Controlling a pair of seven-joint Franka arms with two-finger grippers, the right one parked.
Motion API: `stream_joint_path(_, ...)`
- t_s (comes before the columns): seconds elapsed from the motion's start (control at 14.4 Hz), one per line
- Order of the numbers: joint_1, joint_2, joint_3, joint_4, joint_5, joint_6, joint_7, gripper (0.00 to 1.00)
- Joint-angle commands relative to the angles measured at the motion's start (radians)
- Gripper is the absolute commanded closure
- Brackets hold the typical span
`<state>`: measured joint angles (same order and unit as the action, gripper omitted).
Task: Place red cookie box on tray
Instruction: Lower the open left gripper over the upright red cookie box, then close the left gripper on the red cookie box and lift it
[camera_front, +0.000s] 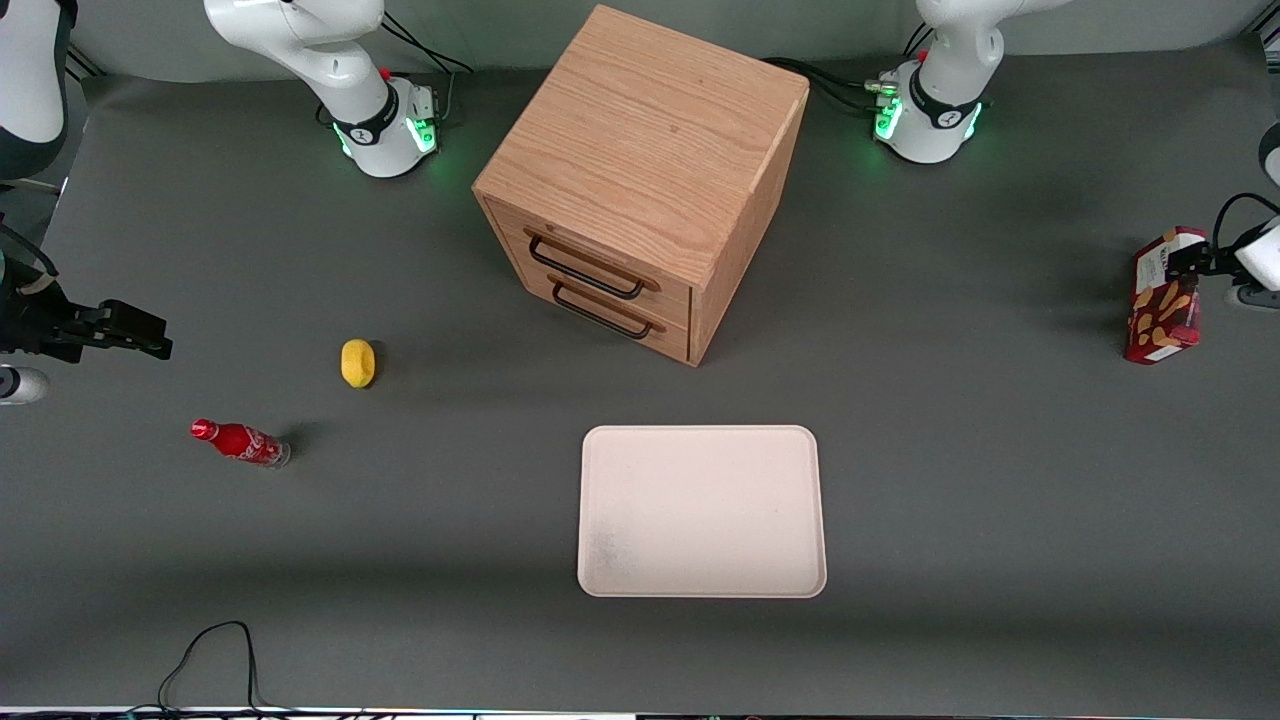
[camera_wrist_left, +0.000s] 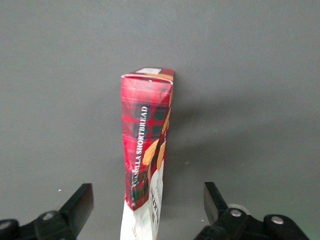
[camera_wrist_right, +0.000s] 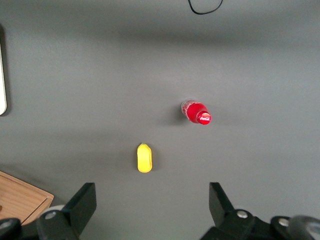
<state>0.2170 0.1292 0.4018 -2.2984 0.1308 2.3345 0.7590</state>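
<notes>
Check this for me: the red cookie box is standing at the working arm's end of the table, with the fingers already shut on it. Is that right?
Not quite. The red cookie box does stand at the working arm's end of the table, but the gripper is open: the left wrist view shows both fingers spread wide, clear of the box between them.

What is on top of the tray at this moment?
Nothing: the tray shows bare. The red cookie box stands at the working arm's end of the table, between the open gripper's fingers, apart from both.
</notes>
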Motion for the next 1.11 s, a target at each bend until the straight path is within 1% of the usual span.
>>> stream_joint_path(0.0, 0.027, 0.039, -0.003, -0.016, -0.005, 0.052, 0.081, 0.11)
stream_joint_path(0.07, 0.027, 0.052, -0.003, -0.016, -0.013, 0.058, 0.109, 0.22)
stream_joint_path(0.14, 0.027, 0.059, -0.003, -0.016, -0.025, 0.060, 0.117, 0.39)
stream_joint_path(0.21, 0.027, 0.064, -0.003, -0.015, -0.025, 0.060, 0.117, 0.66)
stream_joint_path(0.28, 0.027, 0.064, -0.003, -0.016, -0.025, 0.057, 0.118, 1.00)
stream_joint_path(0.56, 0.018, 0.052, -0.006, -0.003, -0.025, 0.034, 0.117, 1.00)
stream_joint_path(0.69, 0.002, 0.029, -0.018, 0.046, -0.026, -0.019, 0.109, 1.00)
stream_joint_path(0.9, -0.025, -0.002, -0.089, 0.186, -0.031, -0.212, 0.044, 1.00)
stream_joint_path(1.04, -0.050, -0.005, -0.148, 0.346, -0.033, -0.408, -0.027, 1.00)
